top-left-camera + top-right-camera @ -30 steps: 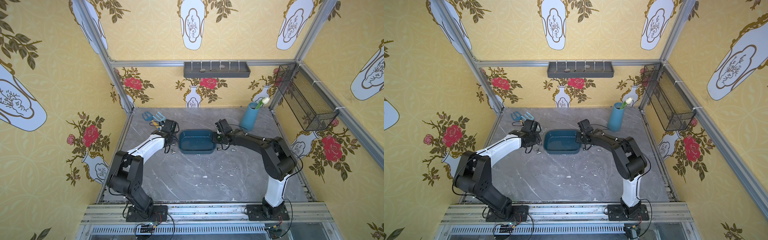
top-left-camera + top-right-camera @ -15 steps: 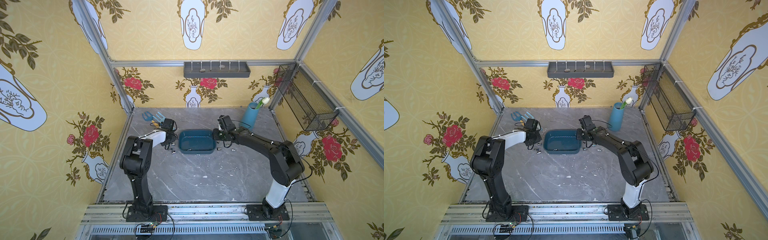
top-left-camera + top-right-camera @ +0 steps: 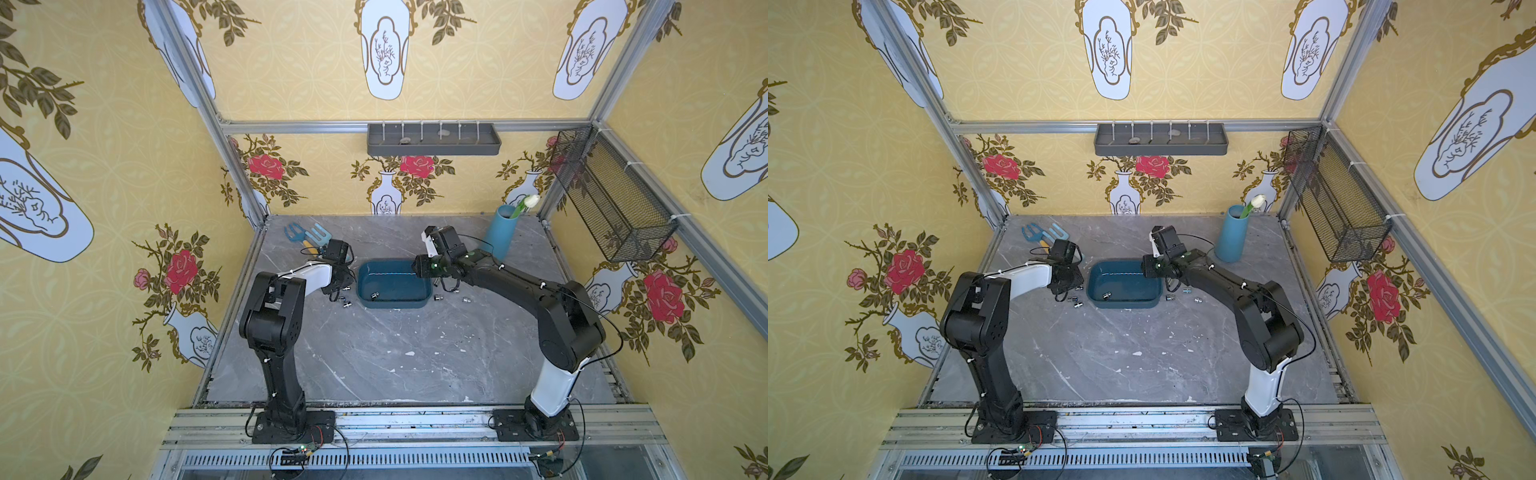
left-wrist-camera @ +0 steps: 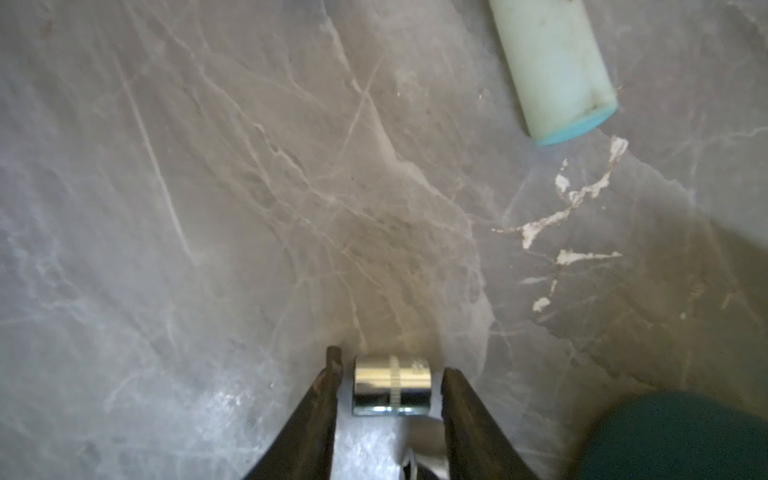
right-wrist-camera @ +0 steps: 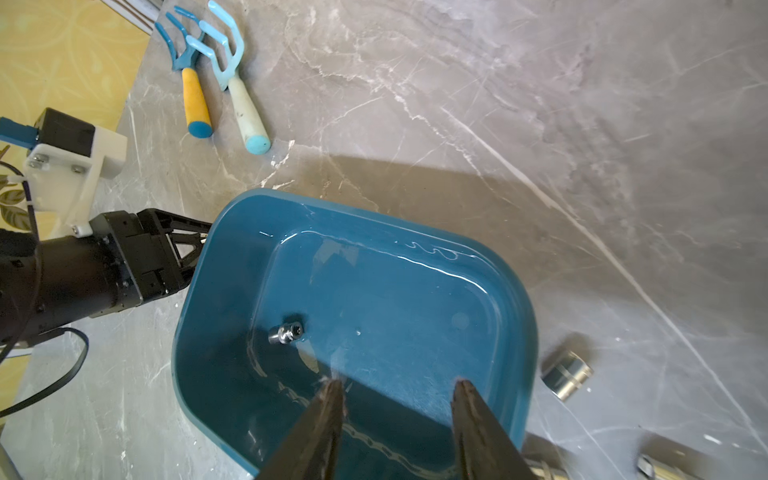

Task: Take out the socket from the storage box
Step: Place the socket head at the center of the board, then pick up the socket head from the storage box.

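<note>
The counter (image 3: 374,353) is seen in grey veined marble, chipped white in spots, and is walled by yellow wallpaper (image 3: 124,166) printed with roses and vases. The box (image 3: 392,305) is set mid-counter, toward the back edge. One socket (image 5: 286,332) is seen lying inside, near its front-left corner. The left gripper (image 4: 392,365) is held apart around a loose socket (image 4: 392,384) on the counter just beside the box, with neither side touched. Its engraving is too blurred to be read. The right gripper (image 5: 397,384) is spread, empty, over the box.
</note>
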You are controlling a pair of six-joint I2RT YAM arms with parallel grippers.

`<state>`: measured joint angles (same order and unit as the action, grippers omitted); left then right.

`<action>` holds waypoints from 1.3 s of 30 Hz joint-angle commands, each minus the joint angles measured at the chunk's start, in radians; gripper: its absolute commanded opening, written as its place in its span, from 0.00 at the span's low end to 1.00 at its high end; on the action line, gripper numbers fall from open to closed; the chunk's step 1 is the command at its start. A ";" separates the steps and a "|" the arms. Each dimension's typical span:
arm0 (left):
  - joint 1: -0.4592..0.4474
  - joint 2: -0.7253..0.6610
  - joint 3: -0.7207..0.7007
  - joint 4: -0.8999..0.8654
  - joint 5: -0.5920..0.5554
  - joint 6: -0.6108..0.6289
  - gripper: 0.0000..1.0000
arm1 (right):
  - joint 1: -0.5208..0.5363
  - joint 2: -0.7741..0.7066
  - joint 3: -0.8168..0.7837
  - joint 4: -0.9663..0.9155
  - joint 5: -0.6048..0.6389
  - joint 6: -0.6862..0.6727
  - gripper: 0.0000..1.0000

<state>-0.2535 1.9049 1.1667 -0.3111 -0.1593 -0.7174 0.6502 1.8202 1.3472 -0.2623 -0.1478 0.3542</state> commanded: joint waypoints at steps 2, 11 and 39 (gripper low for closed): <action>0.000 -0.057 -0.007 -0.025 0.008 -0.002 0.49 | 0.002 0.002 0.009 -0.024 -0.017 -0.028 0.48; -0.019 -0.220 -0.006 -0.074 0.124 0.070 0.51 | 0.001 0.007 0.000 -0.006 -0.076 -0.078 0.48; -0.150 -0.208 0.053 -0.194 0.229 0.229 0.61 | -0.011 0.057 0.015 0.005 -0.160 -0.155 0.48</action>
<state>-0.4034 1.7161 1.2148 -0.4847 0.1043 -0.4980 0.6392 1.8679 1.3567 -0.2836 -0.3023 0.2089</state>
